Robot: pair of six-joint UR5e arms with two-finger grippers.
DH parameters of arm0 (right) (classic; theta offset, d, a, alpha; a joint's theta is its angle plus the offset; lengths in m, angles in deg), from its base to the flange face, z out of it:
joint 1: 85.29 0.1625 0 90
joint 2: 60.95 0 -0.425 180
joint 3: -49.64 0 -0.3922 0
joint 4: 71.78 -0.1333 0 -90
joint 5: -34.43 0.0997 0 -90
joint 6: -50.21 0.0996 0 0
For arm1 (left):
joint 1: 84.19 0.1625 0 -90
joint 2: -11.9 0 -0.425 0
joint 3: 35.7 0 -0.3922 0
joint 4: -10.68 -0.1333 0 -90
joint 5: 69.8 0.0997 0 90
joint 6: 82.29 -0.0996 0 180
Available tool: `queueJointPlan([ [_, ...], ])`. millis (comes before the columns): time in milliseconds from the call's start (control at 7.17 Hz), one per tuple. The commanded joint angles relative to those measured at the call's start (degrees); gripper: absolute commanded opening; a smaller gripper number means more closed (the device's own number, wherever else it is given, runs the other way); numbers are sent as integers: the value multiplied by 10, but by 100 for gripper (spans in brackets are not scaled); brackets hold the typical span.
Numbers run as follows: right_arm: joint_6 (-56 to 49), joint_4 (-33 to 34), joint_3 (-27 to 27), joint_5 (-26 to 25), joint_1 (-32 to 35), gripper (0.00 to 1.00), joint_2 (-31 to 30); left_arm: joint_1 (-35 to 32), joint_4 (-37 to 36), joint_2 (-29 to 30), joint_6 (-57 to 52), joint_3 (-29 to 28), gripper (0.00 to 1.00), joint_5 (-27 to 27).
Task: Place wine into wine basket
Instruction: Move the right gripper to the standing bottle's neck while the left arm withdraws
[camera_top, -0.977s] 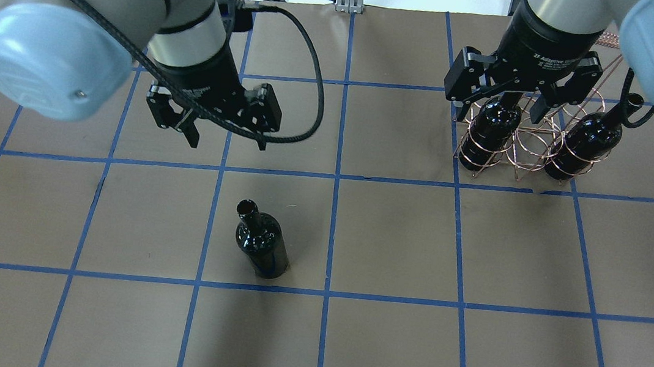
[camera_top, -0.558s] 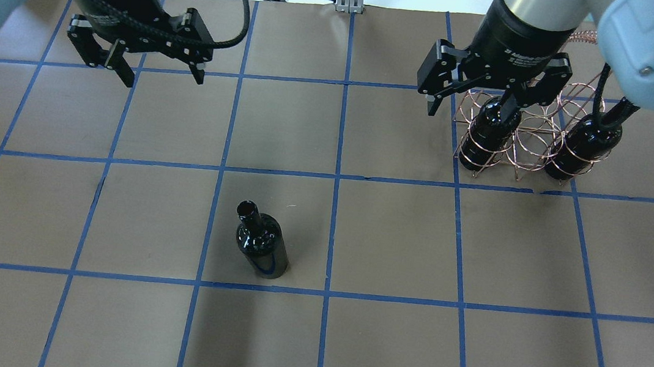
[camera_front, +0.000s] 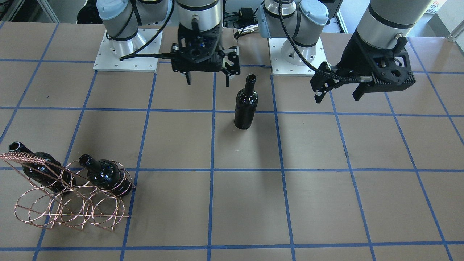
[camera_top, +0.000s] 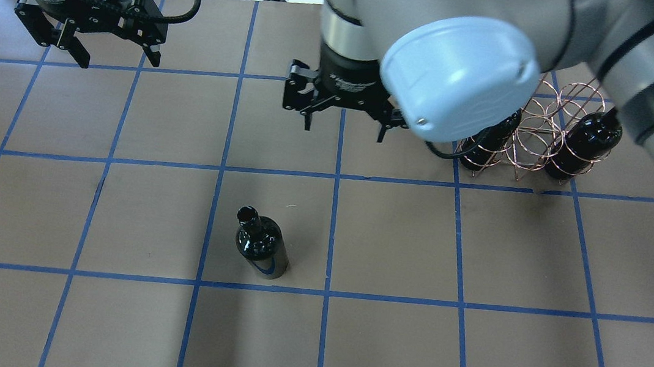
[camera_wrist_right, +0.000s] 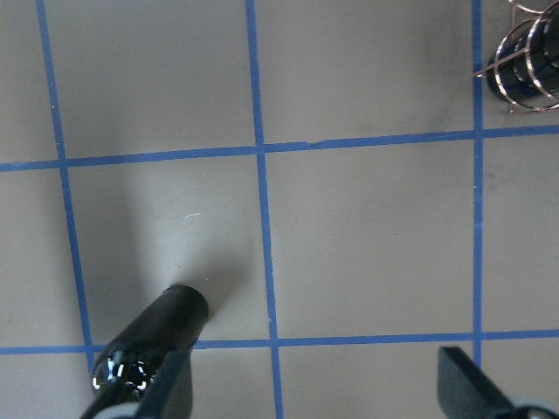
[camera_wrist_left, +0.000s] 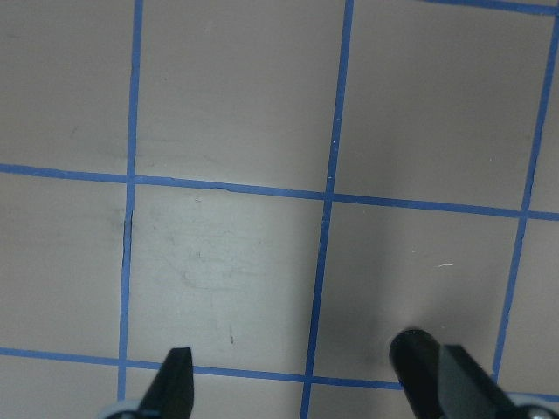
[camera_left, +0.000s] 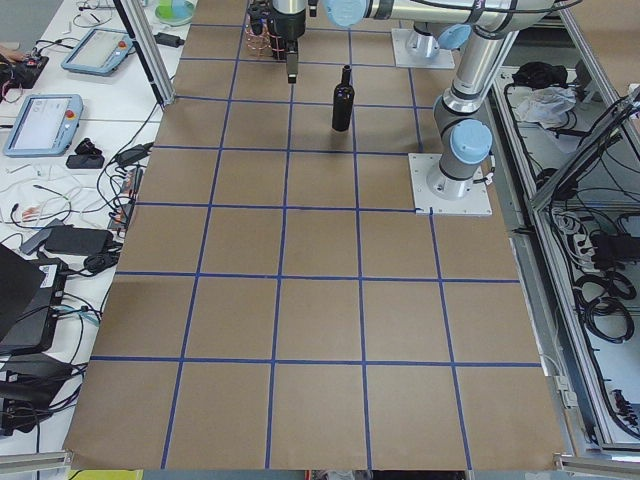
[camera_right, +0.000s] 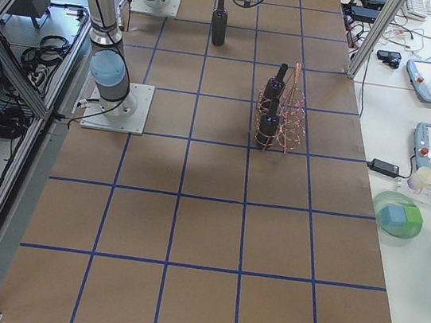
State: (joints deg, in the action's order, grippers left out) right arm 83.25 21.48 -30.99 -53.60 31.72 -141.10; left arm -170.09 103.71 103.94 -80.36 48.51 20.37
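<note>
The right tool [camera_top: 344, 125], released and empty, could tip the upright wine [camera_top: 258, 249] if it descends off-centre beside the neck.

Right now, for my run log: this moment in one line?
wine basket: two bottles in | third wine: upright on table | right gripper: jaws open | left gripper: jaws open
</note>
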Motion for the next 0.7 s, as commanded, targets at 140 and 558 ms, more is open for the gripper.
queueJointPlan([
  [140,101,35,16,-6,85,100,63,-1,7,-4,-1,10,100,3],
  [558,97,34,-11,1,90,100,69,7,0,-12,-2,10,100,5],
])
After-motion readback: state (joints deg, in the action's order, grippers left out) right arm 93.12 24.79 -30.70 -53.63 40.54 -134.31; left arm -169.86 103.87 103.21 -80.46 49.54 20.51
